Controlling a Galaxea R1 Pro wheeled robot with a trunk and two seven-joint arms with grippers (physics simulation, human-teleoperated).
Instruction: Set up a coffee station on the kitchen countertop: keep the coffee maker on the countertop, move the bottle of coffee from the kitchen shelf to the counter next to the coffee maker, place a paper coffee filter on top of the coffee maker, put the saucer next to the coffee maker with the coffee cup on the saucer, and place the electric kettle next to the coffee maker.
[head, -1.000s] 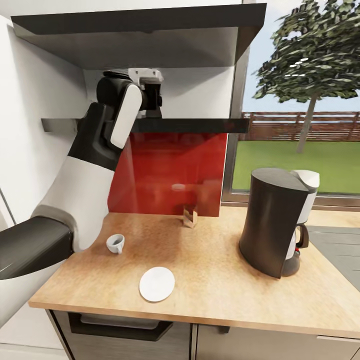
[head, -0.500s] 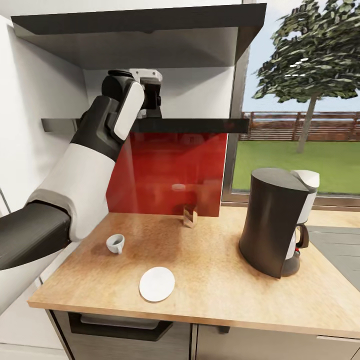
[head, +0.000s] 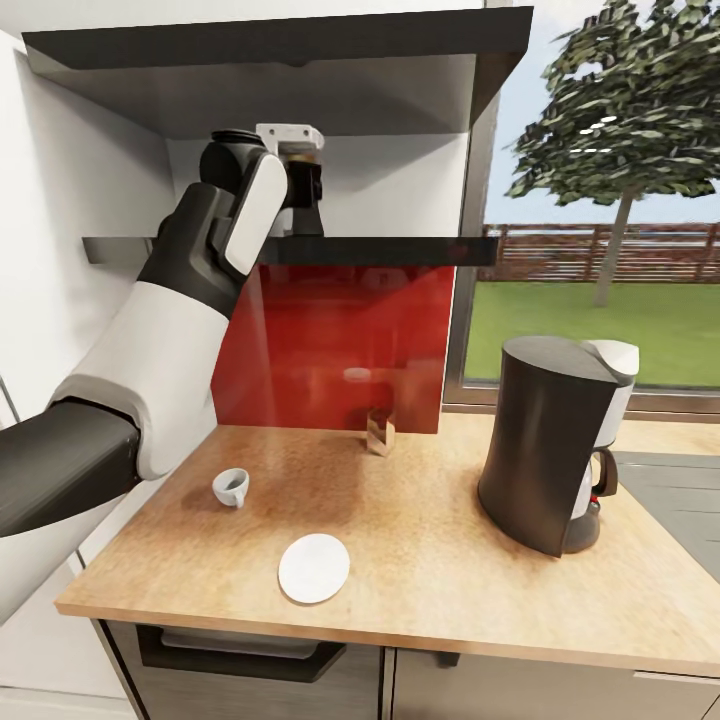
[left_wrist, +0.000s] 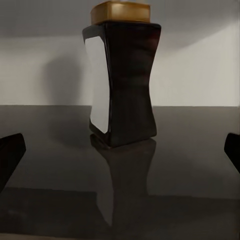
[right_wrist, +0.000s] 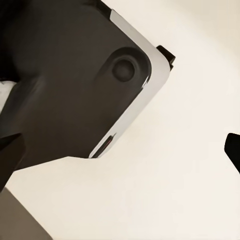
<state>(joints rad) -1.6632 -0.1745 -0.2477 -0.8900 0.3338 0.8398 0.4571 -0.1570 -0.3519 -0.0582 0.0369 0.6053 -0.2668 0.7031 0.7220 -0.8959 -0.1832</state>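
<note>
Gripper on the left arm is rising slightly at the upper left of the head frame: compared with a second ago the wrist sits a touch higher above the kitchen shelf, and the elbow has swung outward, so the arm is settling into a level reach along the shelf top. Its wrist view is showing the two fingertips spread wide at the frame's left and right edges, with the bottle of coffee standing upright on the glossy shelf, centred between them but farther back and not yet touched. That means the approach is lined up and the grasp is still to come; the next move probably calls for a straight push forward before closing. Down on the counter, nothing is shifting: the coffee maker is standing at the right, the saucer is lying bare near the front edge, and the coffee cup is sitting apart from it toward the left, so the cup-on-saucer step is undone. A small brownish object is standing by the red backsplash; I cannot tell what it is. As for the right gripper, its dark tips are showing at opposite edges of its own view, spread apart and holding nothing.
</note>
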